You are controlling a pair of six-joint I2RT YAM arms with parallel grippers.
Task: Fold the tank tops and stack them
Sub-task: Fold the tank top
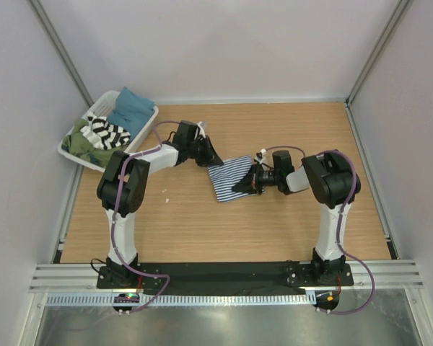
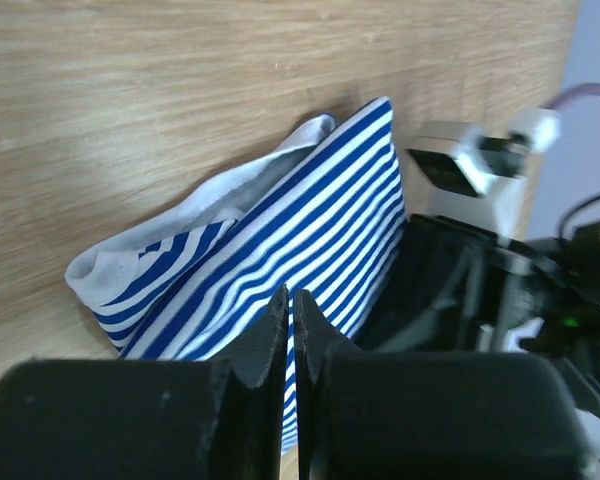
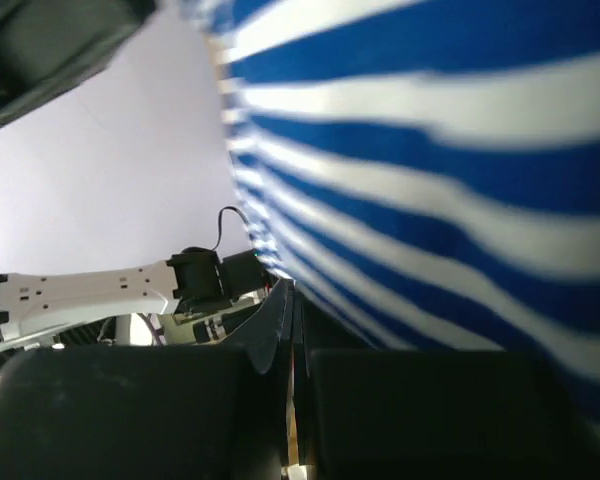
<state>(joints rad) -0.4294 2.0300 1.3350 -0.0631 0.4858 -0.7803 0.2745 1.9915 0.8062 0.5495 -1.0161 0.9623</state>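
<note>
Top external: thin-striped tank top [image 1: 227, 176] mid-frame on the table [image 1: 274, 231], partly folded. Left pincer [image 1: 208, 158] and right pincer [image 1: 242, 186] both shut, empty, over it. Broad-striped tank top [image 1: 108, 132] in basket [image 1: 148, 115], upper left. Nothing stacked yet.

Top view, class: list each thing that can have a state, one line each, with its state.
navy-and-white tank top: partly folded, lying on the table.
basket: upright, holding clothes.
black-and-white tank top: crumpled in the basket.
left gripper: shut, empty, over the navy-and-white tank top.
right gripper: shut, empty, over it too.
</note>
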